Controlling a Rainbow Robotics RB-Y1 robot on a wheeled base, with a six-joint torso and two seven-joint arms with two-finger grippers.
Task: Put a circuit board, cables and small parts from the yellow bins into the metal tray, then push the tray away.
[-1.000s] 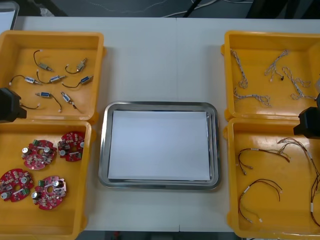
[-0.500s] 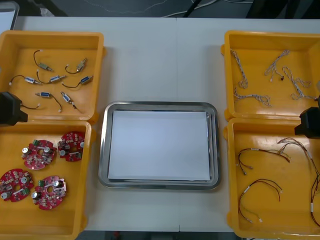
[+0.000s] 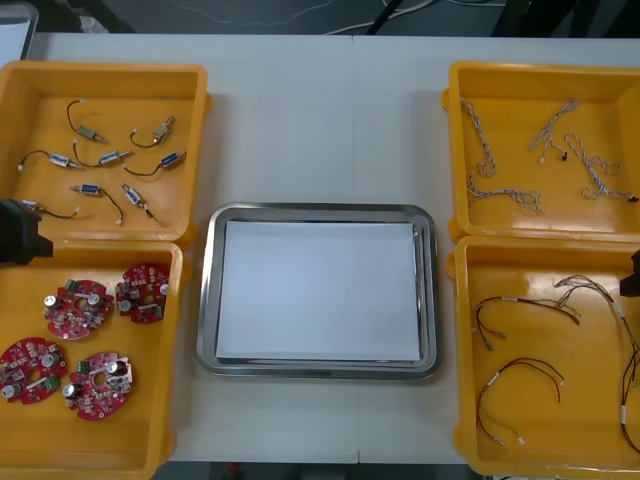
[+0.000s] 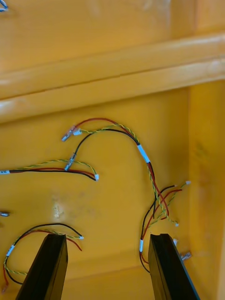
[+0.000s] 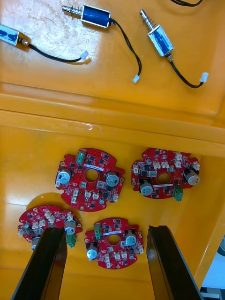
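Bare table (image 3: 320,110) rings the tray (image 3: 318,211), white inside, between four bins (image 3: 100,70). My left claw (image 5: 105,229) hangs spread wide over four boards (image 5: 90,179) — my right claw (image 4: 107,236), likewise spread, over red-yellow cables (image 4: 112,127) near a bin wall.

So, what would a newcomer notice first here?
The shiny metal tray, white inside, sits mid-table between four yellow bins. Four round red circuit boards stand out in the near left bin, where the left gripper hovers with jaws open; the right gripper, jaws open too, hangs over red and yellow cables in the near right bin.
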